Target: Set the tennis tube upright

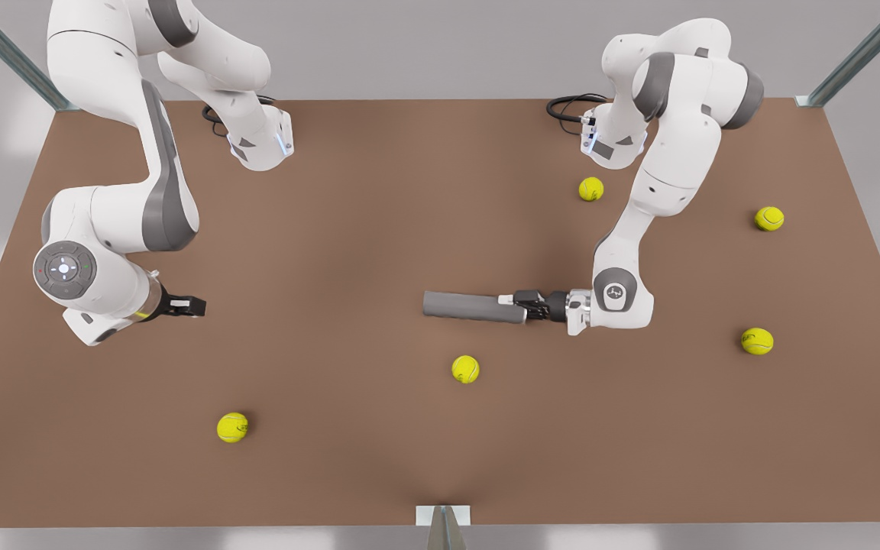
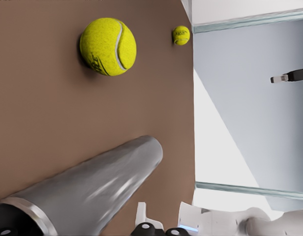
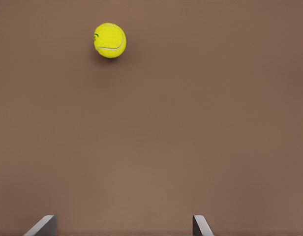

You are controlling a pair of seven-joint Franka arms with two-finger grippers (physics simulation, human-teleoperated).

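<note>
The tennis tube (image 1: 474, 305) lies horizontally, right of the front view's centre, above the brown tabletop (image 1: 348, 229). The left tool (image 1: 522, 303), on the arm at the front view's right, pinches the tube's right end, its fingers pressed against it; in the left wrist view the tube (image 2: 92, 189) runs from lower left toward the centre. The right tool (image 1: 194, 306), at the front view's left edge, waits over bare tabletop; its fingertips (image 3: 43, 226) stand spread apart. Five tennis balls are scattered around, one (image 1: 465, 369) just below the tube and another (image 1: 232, 427) lower left
</note>
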